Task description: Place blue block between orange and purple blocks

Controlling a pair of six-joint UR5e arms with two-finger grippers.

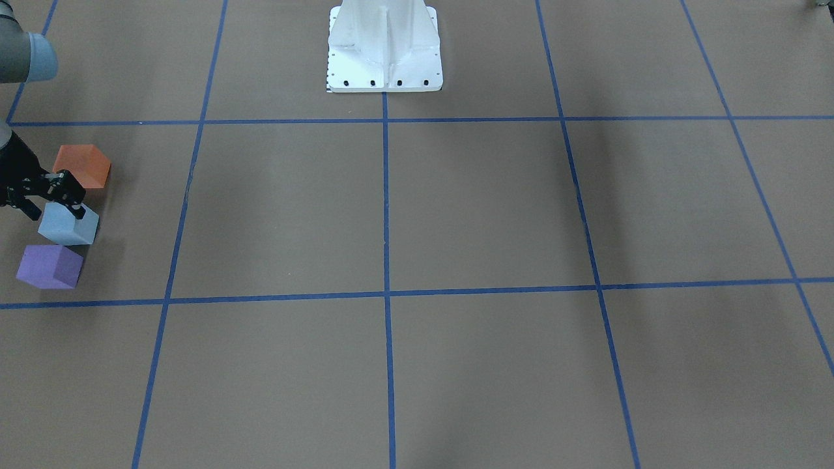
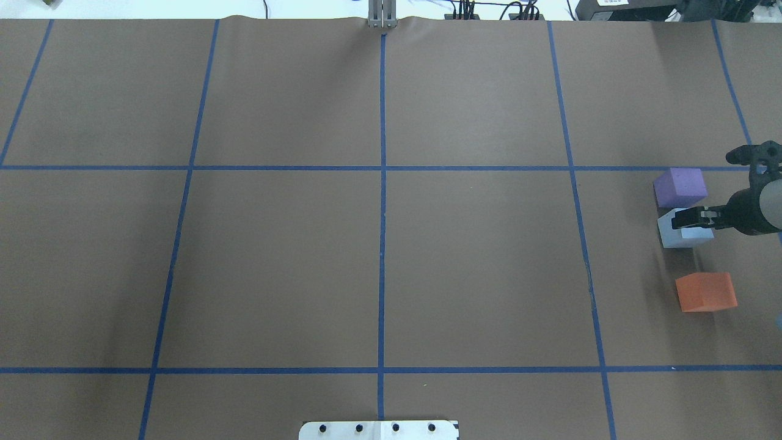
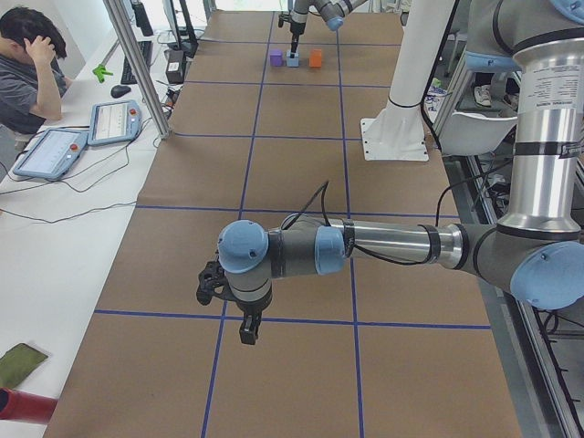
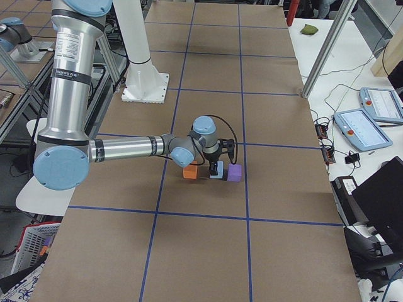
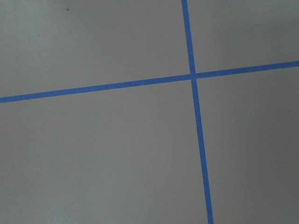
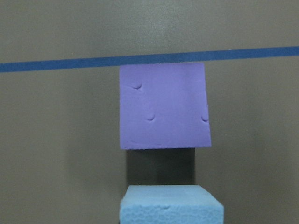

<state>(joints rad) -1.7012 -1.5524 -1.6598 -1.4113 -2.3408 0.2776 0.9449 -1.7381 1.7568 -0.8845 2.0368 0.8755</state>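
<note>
One right gripper [image 1: 55,213], spread open, hovers over blue block [image 1: 65,229] between orange block [image 1: 83,165] and purple block [image 1: 49,266].

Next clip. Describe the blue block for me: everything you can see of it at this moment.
The blue block is a pale blue cube, foam by its pitted surface. It sits flat on the brown table, in a row between the purple block and the orange block, apart from both and nearer the purple one. The right tool is down over its top, a finger at either side. Whether they pinch it cannot be told.
</note>
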